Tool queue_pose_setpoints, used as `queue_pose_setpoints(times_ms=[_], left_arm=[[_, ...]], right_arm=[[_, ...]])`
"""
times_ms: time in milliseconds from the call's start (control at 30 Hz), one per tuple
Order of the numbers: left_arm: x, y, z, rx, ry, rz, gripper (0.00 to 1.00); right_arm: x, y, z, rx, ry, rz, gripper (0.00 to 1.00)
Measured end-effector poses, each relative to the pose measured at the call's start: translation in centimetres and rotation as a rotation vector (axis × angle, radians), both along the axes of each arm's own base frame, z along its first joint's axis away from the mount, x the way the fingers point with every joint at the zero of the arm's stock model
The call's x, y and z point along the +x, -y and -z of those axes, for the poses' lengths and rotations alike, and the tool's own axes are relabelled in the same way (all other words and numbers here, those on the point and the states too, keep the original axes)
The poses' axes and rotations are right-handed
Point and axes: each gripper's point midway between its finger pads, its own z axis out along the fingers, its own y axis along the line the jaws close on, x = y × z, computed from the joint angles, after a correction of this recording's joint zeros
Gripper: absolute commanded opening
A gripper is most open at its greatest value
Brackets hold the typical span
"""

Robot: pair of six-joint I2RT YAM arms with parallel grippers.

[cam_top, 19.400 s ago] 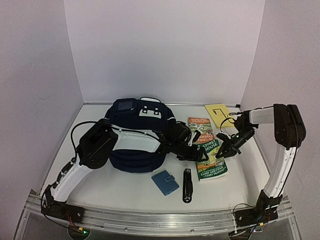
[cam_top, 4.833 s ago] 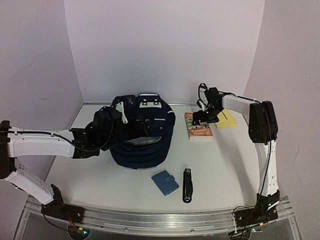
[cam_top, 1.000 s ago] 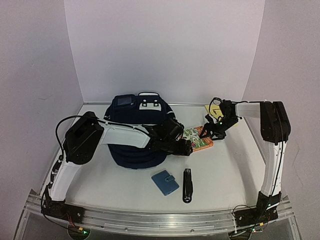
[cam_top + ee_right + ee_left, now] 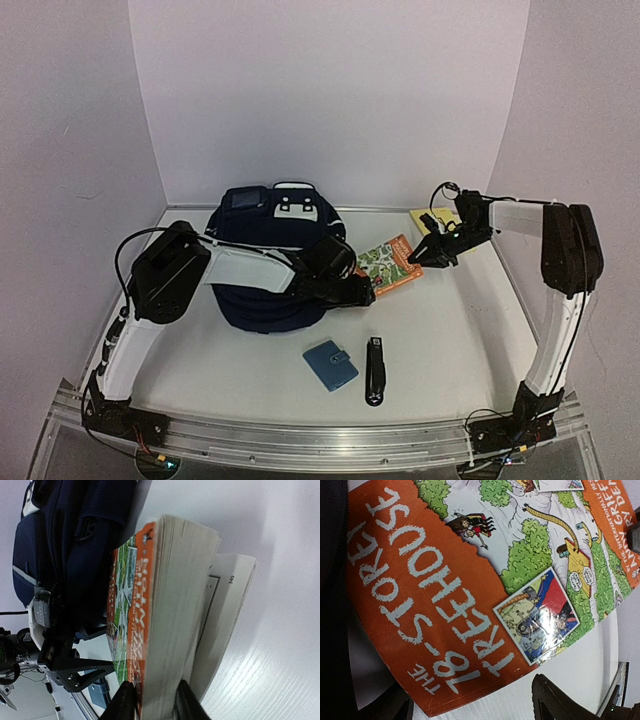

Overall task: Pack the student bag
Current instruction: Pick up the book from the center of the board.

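The student bag (image 4: 262,222), dark navy with white patches at its top, lies at the back middle of the table; it also shows in the right wrist view (image 4: 75,540). My right gripper (image 4: 430,250) is shut on the far end of a thick orange paperback (image 4: 388,264), gripping the cover and most pages (image 4: 170,605), while a few back pages (image 4: 227,605) hang outside the grip. The book slants down toward the bag. My left gripper (image 4: 357,292) is open at the bag's right side, its fingers (image 4: 555,700) just past the book's near corner (image 4: 435,630).
A yellow notepad (image 4: 436,217) lies at the back right. A small light-blue snap wallet (image 4: 330,364) and a black clip-like object (image 4: 375,370) lie near the front middle. Purple walls close in the left, back and right sides.
My right gripper has moved up and toward the back with the book, turning it so it slants toward the bag. My left gripper has drawn back slightly toward the bag.
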Motion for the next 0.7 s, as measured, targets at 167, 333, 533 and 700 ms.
queue_pose_setpoints(times_ms=[167, 333, 533, 700], left_arm=[[0.1, -0.1, 0.0, -0.012, 0.012, 0.000, 0.85], [-0.8, -0.5, -0.5, -0.033, 0.065, 0.021, 0.91], [-2.7, -0.9, -1.7, 0.009, 0.154, 0.061, 0.94], [-3.5, -1.2, -4.2, -0.014, 0.217, 0.047, 0.97]], right_arm=[[-0.2, 0.1, -0.3, -0.011, -0.004, 0.013, 0.00], [-1.5, -0.3, -0.8, -0.018, -0.021, 0.019, 0.00], [-3.0, -0.7, -1.9, -0.021, -0.064, 0.056, 0.00], [-3.8, -0.3, -3.3, -0.005, -0.080, 0.111, 0.00]])
